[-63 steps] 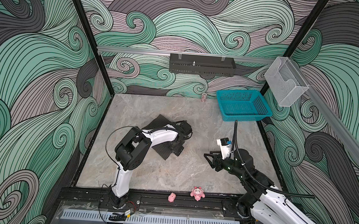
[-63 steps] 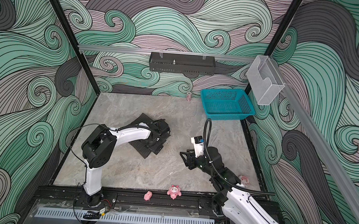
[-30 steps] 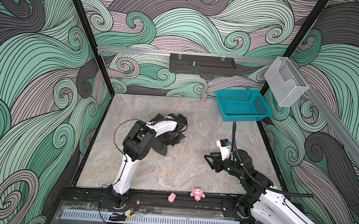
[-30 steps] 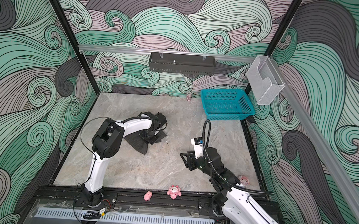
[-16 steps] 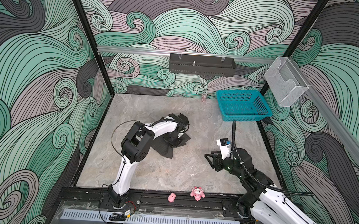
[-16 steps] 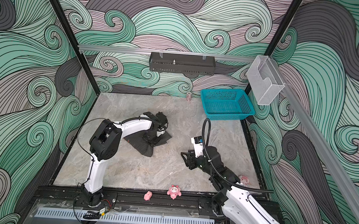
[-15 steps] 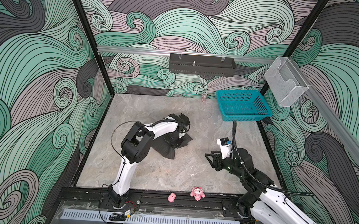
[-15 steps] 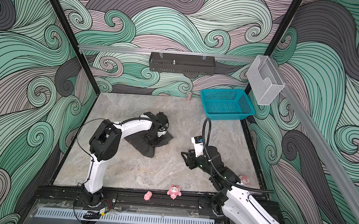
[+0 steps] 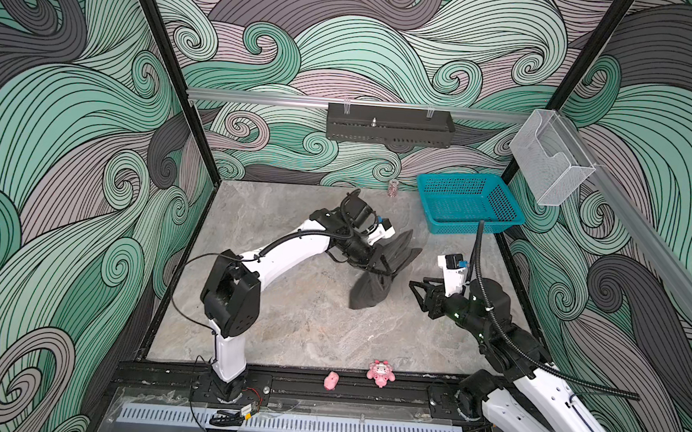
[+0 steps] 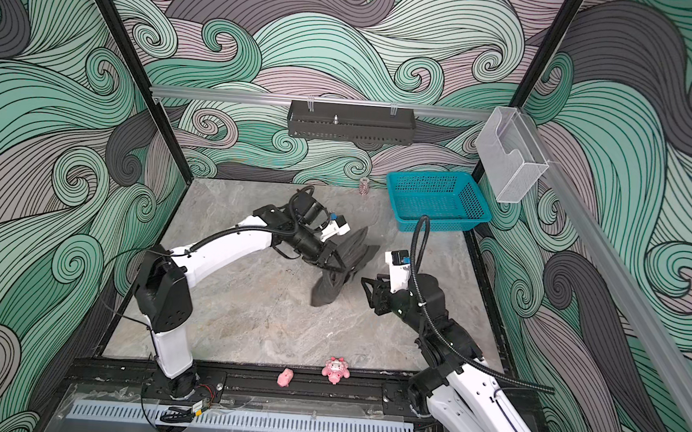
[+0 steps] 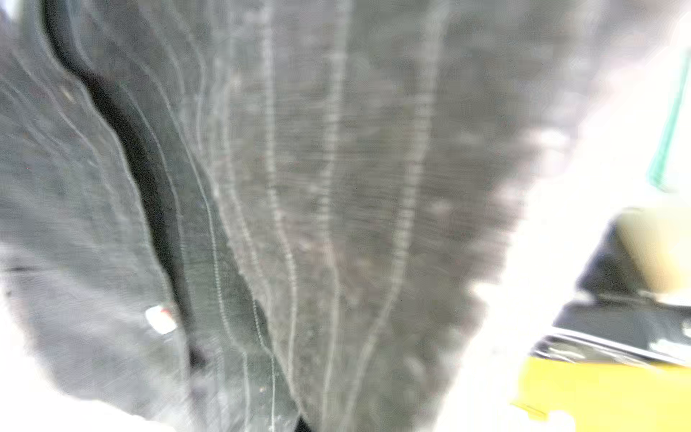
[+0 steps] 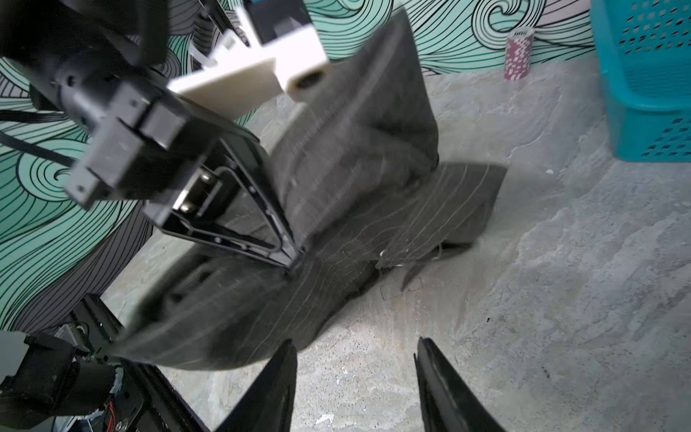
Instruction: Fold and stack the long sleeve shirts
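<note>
The dark pinstriped shirt (image 9: 372, 294) is seen bunched up in the middle of the desk (image 9: 286, 329), part lifted by the left tool (image 9: 386, 271), which is clamped on its fabric. Just to its right, the right tool (image 9: 414, 290) is held apart, nothing gripped.

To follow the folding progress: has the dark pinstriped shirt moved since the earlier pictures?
Yes. Pinched in the shut left gripper, the dark pinstriped shirt has shifted rightward, nearer the teal basket, and is partly lifted.
</note>
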Tool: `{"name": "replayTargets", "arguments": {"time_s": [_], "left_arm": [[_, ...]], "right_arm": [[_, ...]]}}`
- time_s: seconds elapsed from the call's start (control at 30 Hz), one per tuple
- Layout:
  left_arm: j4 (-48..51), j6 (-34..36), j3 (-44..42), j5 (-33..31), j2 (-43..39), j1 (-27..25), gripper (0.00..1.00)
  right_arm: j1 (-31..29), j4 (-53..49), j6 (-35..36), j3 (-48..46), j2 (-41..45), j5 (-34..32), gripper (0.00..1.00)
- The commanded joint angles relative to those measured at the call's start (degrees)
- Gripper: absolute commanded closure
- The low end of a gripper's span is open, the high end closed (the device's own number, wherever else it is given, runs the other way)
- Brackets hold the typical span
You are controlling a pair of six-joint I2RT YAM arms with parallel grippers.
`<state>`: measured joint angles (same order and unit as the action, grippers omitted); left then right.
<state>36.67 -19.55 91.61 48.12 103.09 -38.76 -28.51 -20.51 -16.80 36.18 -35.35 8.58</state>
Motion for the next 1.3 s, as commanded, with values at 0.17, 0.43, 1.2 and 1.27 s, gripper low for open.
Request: {"name": "replayTargets", "arguments": {"time_s": [0.17,0.43,1.2,1.27], "left_arm": [[-18.2,-10.0,-13.5,5.0,6.6,7.6,1.0],[-22.8,-12.6,-22.7,-2.6,15.7,11.0,1.0],[-2.1,-4.9,-23.4,-21.6,-9.7,14.3,0.24],[-1.8,-4.5,-22.5,-21.3,-8.8,14.3,0.25]], "right_arm": [[1.3,-2.4,-0.8,1.9,-2.1,0.8,0.45],[1.9,-2.1,-3.8,0.3,-5.3,0.8,0.38],[16.0,7.2,-8.6,5.4,-44.0,9.3,0.28],[17.0,8.4,-8.7,6.2,-47.2,9.8,0.29]]}}
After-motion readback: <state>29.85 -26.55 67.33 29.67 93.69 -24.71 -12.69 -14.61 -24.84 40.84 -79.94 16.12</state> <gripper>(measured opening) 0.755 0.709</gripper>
